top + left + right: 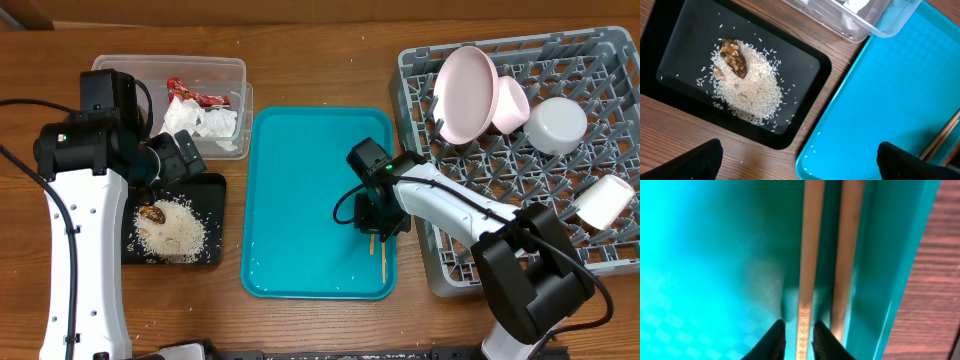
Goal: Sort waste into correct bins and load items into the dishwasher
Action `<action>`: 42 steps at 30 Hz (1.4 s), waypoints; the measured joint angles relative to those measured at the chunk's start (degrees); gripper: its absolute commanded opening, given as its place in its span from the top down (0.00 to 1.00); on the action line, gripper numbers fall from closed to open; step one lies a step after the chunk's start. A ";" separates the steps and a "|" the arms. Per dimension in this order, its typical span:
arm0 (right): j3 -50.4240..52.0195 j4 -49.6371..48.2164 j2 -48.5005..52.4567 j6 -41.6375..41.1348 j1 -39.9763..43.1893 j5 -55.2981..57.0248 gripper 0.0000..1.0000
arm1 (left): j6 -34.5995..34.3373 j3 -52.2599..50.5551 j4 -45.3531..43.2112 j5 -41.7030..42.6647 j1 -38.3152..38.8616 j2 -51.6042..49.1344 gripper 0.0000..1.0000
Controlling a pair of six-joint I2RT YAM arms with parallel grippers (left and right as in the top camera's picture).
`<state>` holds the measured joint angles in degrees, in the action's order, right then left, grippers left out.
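Two wooden chopsticks (382, 262) lie along the right rim of the teal tray (300, 180). My right gripper (378, 228) is down on them; in the right wrist view its fingers (799, 330) are closing around the left chopstick (810, 245), with the other chopstick (847, 245) beside it. My left gripper (185, 155) hangs open and empty over the black tray (215, 190), which holds rice (175, 228) and a brown scrap (152, 212). The clear tub (235, 70) holds the red wrapper (190, 93) and napkins (205, 122). The grey rack (520, 190) holds the plate (468, 92), two bowls (512, 103) and the cup (603, 200).
In the left wrist view the open fingers (800, 160) frame the black tray (805, 107), the teal tray's corner (880, 100) and the tub's corner (880, 30). A few stray rice grains lie on the teal tray and wood. The rack stands right against the teal tray.
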<state>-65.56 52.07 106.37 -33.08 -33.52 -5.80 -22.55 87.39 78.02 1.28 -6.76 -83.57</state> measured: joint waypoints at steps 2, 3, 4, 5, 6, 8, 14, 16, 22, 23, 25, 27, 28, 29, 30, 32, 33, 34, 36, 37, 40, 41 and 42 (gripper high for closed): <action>0.02 0.13 0.00 -0.02 0.00 -0.20 0.92 | 0.00 0.00 0.00 0.00 0.00 0.00 0.00; 0.02 0.24 0.00 -0.09 0.00 -0.24 0.95 | -0.02 0.00 0.02 0.00 0.00 0.00 0.00; 0.02 0.50 0.00 -0.02 0.00 -0.31 0.96 | 0.00 0.00 0.02 0.02 0.00 0.00 0.00; 0.00 0.61 -0.02 -0.04 0.00 -0.39 0.96 | 0.00 0.00 0.00 0.02 0.00 0.00 0.00; 0.00 0.70 -0.13 0.02 0.00 -0.39 0.96 | 0.00 0.00 0.00 0.02 0.00 0.00 0.00; 0.00 0.81 -0.13 0.07 0.00 -0.44 0.96 | -0.02 0.00 0.00 0.00 0.00 0.00 0.00; 0.00 1.11 -0.13 0.07 0.00 -0.83 0.96 | -0.02 0.00 0.02 0.00 0.00 0.00 0.00; -0.24 2.29 -0.13 0.15 0.00 -0.87 0.96 | -0.02 0.00 0.00 0.00 0.00 0.00 0.00; -4.33 8.09 -1.27 2.91 0.11 -0.66 0.96 | -0.02 0.00 0.02 0.02 0.00 0.00 0.00; -5.25 8.72 -1.95 3.39 0.13 -0.55 0.96 | -0.02 0.00 0.02 0.02 0.00 0.00 0.00; -7.93 11.13 -4.17 4.94 0.50 -0.17 0.96 | 0.00 0.00 0.02 0.02 0.00 0.00 0.00; -10.99 13.62 -7.56 6.86 1.60 0.04 0.96 | -0.02 0.00 0.02 0.00 0.00 0.00 0.00; -12.07 14.29 -8.90 7.65 2.25 0.09 0.94 | 0.00 0.00 0.02 0.00 0.00 0.00 0.00; -12.90 14.64 -10.21 8.41 3.04 0.15 0.92 | 0.00 0.00 0.00 0.00 0.00 0.00 0.00; -13.55 15.04 -11.37 9.27 3.91 0.31 0.87 | -0.02 0.00 0.02 0.00 0.00 0.00 0.00; -13.94 15.47 -12.50 10.23 5.27 0.35 0.75 | 0.00 0.00 0.02 0.02 0.00 0.00 0.00; -13.94 15.67 -12.57 10.86 5.81 0.39 0.73 | 0.00 0.00 0.02 0.00 0.00 0.00 0.00; -13.88 15.54 -12.41 10.95 6.12 0.57 0.70 | -0.02 0.00 0.02 0.00 0.00 0.00 0.00; -13.40 14.01 -11.93 11.02 6.05 0.63 0.64 | -0.02 0.00 0.02 0.00 0.00 0.00 0.00; -12.94 12.68 -11.65 10.78 5.73 0.66 0.59 | 0.00 0.00 0.02 0.02 0.00 0.00 0.00; -11.63 10.03 -10.25 10.34 4.59 0.72 0.52 | 0.00 0.00 0.02 0.04 0.00 0.00 0.00; -11.30 9.40 -9.29 9.94 4.09 1.01 0.52 | 0.00 0.00 0.02 0.17 0.00 0.00 0.00; -10.99 8.74 -7.85 9.62 3.65 1.38 0.52 | 0.00 0.00 0.02 0.24 0.00 0.00 0.00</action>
<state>-76.55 60.82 98.52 -23.46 -29.87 -4.43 -22.55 87.39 78.04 1.52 -6.76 -83.57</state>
